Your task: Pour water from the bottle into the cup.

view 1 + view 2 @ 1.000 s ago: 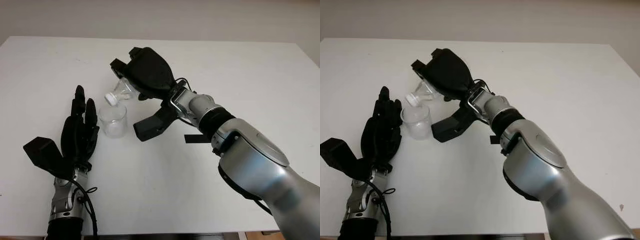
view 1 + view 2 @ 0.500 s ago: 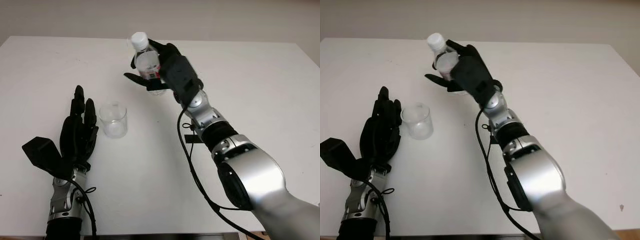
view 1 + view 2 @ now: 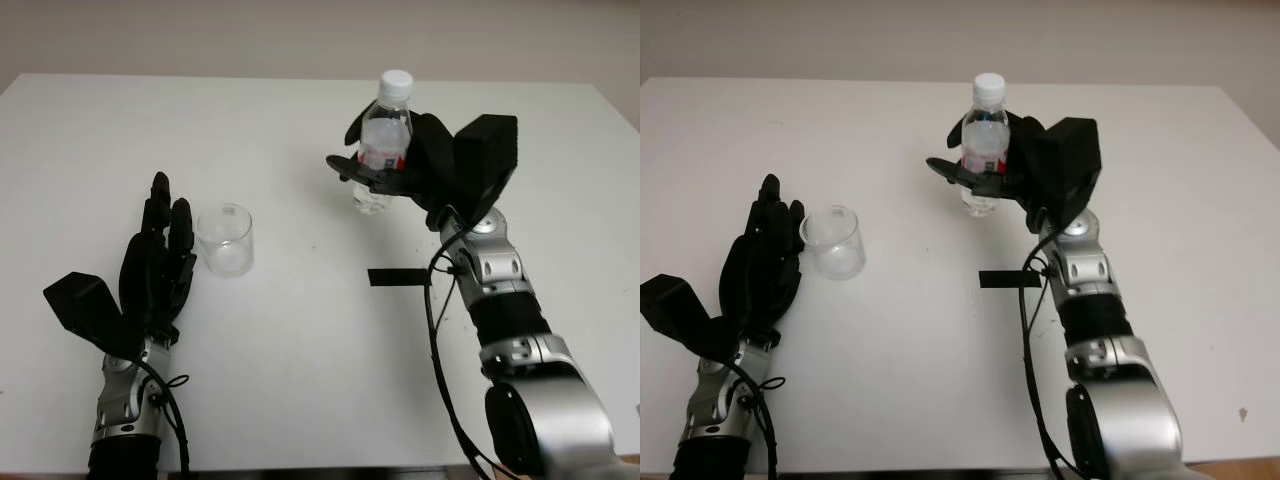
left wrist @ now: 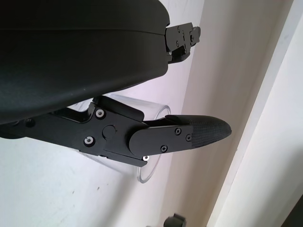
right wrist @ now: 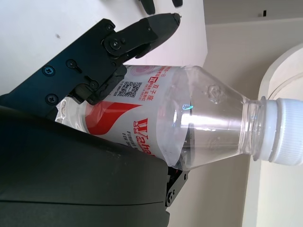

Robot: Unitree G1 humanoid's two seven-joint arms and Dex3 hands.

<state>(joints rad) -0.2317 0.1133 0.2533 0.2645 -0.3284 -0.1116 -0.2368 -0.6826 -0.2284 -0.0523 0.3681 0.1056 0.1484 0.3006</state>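
Note:
A clear plastic bottle (image 3: pixel 383 150) with a white cap and a red label stands upright in my right hand (image 3: pixel 400 170), right of the table's middle. The hand's fingers (image 5: pixel 118 42) wrap its label, and its base is above the table. In the right wrist view the bottle (image 5: pixel 189 123) looks almost empty. A clear cup (image 3: pixel 226 240) stands upright on the white table (image 3: pixel 300 330) at the left. My left hand (image 3: pixel 160 260) is open just left of the cup. The cup (image 4: pixel 147 142) appears behind a finger in the left wrist view.
A short black strip (image 3: pixel 398 277) lies on the table between the cup and my right forearm. The table's far edge (image 3: pixel 200 78) meets a pale wall.
The bottle was tipped over the cup one second ago. My right hand has since turned it upright and carried it right, away from the cup. The left hand has not moved.

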